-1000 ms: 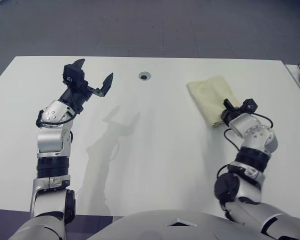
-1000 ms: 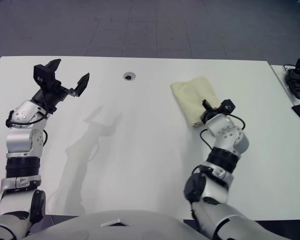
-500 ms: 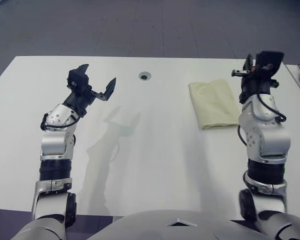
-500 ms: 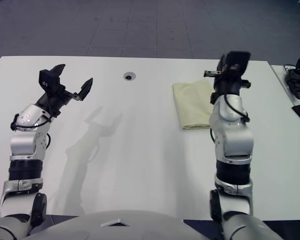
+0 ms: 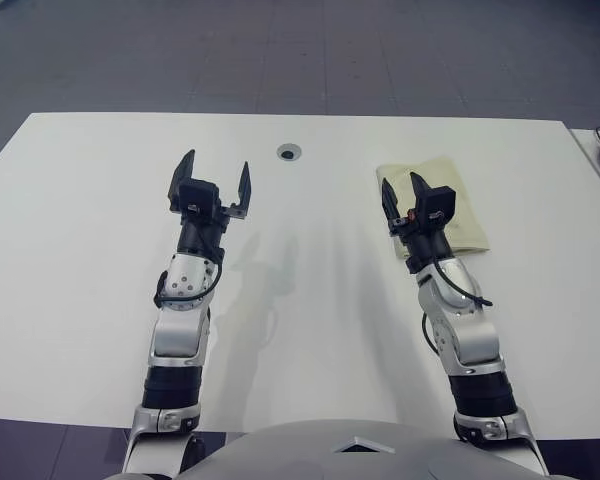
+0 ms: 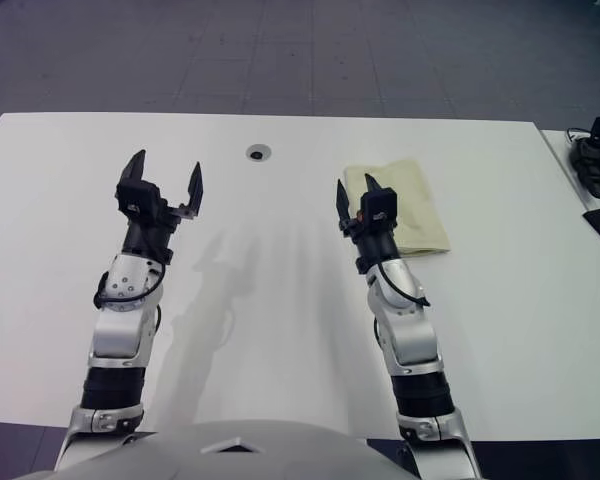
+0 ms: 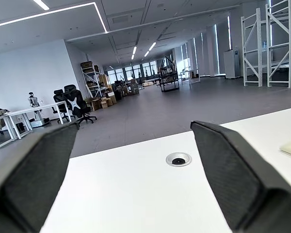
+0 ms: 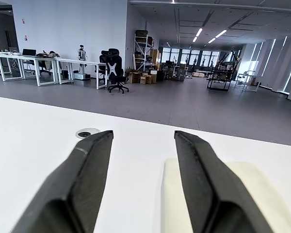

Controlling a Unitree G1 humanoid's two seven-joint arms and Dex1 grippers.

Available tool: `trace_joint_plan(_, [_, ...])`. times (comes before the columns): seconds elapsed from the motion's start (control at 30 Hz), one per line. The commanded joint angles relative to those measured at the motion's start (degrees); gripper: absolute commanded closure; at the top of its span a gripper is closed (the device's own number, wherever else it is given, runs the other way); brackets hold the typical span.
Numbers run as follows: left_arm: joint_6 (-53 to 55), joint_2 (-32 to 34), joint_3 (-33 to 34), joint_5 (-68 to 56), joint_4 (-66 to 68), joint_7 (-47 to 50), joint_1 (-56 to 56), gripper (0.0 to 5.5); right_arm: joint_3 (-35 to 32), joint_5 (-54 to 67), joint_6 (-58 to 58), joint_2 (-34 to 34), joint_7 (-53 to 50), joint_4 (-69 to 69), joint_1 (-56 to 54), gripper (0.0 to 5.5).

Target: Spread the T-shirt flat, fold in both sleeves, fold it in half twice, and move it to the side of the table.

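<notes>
The left gripper (image 5: 217,165) is spread wide and empty, raised over the white table (image 5: 80,200), with the round cable hole (image 5: 289,152) beyond it. The right gripper (image 5: 400,183) is parted and empty, apparently above the left edge of the folded pale-yellow T-shirt (image 5: 465,215), which lies flat right of centre. A small mark on the left gripper's housing is too small to read.

The T-shirt (image 5: 462,215) lies on the table (image 5: 310,310), right of centre in the upper half, with the cable hole (image 5: 289,152) to its left at upper centre. The right gripper (image 5: 400,185) overlaps the T-shirt's left edge, and the left gripper (image 5: 216,170) is left of centre.
</notes>
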Motion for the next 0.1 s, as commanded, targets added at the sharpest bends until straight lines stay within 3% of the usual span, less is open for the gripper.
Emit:
trace_joint_plan(0.03, [-0.5, -0.8, -1.2, 1.6, -3.6, 0.8, 4.0, 2.15, -1.0, -0.8, -0.6, 0.2, 1.1, 1.0, 0.5, 4.06])
trace_joint_plan(0.1, [-1.2, -0.5, -2.2, 2.5, -4.4, 0.4, 5.3, 2.44, -1.3, -0.5, -0.3, 0.3, 1.8, 1.0, 0.7, 4.33])
